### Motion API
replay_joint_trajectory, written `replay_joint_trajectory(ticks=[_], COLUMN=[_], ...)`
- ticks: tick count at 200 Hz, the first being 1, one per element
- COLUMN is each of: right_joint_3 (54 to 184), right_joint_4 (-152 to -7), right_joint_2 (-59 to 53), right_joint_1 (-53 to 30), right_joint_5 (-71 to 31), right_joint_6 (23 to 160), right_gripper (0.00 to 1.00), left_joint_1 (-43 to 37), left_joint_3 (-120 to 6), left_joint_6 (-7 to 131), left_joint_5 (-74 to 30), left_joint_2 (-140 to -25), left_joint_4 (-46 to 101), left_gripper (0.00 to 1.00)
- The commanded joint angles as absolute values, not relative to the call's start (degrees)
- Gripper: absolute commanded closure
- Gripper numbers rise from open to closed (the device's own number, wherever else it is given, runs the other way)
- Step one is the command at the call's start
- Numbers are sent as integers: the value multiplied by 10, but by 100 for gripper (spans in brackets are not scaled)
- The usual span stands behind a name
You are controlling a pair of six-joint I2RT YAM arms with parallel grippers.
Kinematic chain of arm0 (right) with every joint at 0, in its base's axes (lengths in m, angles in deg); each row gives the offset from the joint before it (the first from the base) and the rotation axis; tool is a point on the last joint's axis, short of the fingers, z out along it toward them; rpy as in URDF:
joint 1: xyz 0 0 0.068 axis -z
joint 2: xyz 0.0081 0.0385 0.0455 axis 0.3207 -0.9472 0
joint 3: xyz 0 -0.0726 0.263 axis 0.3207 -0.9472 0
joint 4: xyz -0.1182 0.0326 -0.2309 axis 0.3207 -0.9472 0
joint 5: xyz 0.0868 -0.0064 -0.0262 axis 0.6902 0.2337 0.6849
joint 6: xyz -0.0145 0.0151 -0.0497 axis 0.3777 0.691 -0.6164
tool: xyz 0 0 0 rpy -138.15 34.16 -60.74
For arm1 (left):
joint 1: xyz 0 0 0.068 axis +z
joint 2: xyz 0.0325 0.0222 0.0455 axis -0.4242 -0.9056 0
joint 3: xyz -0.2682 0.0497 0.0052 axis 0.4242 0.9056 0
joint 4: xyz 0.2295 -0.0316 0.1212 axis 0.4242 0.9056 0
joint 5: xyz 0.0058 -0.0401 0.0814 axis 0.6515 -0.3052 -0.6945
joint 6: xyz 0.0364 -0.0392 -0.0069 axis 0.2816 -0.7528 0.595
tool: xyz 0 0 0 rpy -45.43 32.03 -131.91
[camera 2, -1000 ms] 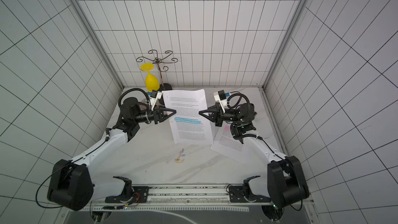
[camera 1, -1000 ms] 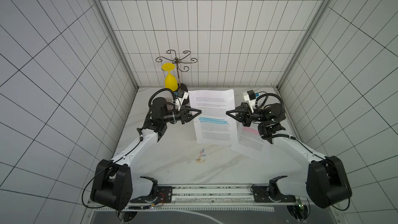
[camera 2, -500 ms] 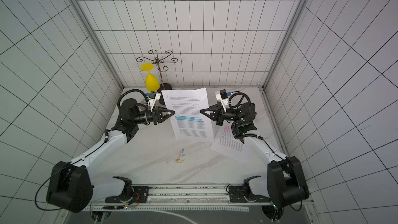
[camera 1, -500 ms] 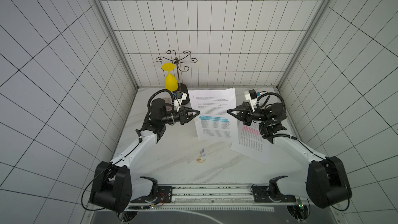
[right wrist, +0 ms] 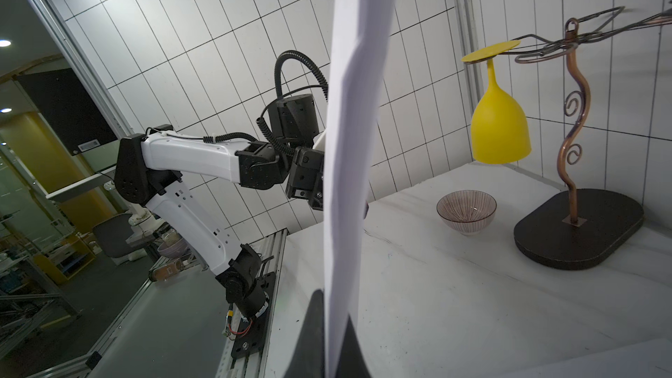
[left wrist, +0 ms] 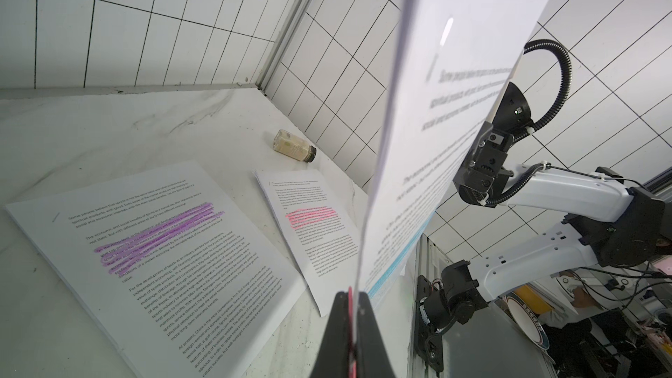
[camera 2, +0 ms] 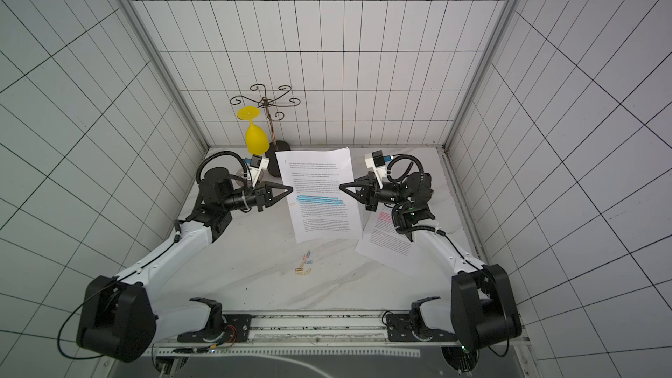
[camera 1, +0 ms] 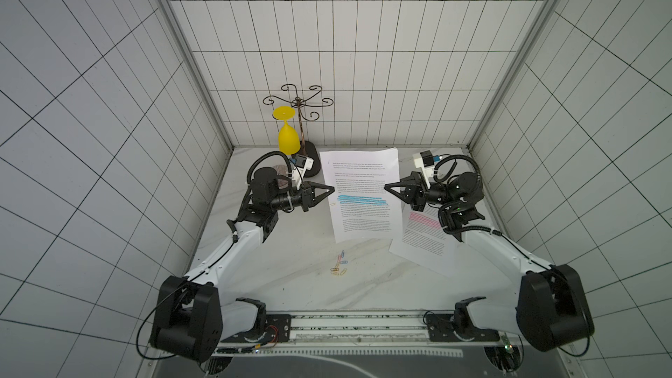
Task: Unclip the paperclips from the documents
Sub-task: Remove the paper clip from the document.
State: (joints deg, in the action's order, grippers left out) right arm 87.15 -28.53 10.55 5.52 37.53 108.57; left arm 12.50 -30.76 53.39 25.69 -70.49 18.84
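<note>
Two clamps on the white printed stack with a blue highlighted band (camera 1: 363, 220), held aloft mid-frame in both top views: black right gripper (camera 1: 386, 187) clenched on its right edge as anchor, left gripper (camera 1: 331, 189) clenched opposite on a likely pink wire paperclip (left wrist: 350, 301) to slide it off.

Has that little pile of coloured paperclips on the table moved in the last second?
No. The paperclips lie in the same spot, just as far from the pink-highlighted document beside them.
</note>
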Motion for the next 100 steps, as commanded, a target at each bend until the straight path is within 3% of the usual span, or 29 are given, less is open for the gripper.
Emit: replay_joint_trajectory(ticks=[1,46,100], right_joint_3=[856,844,831], right_joint_4=[-314,-353,-370], right_joint_2=[130,144,147], right_joint_1=[87,142,146], right_joint_5=[349,326,315], right_joint_6=[1047,1019,1008], right_gripper=[100,100,100], left_joint_1=[143,161,161], left_joint_3=[-293,-262,-219], left_joint_6=[564,613,630], left_joint_5=[227,168,129], left_joint_2=[-693,-674,-680], left_joint_4=[235,306,380], left_gripper=[100,100,100])
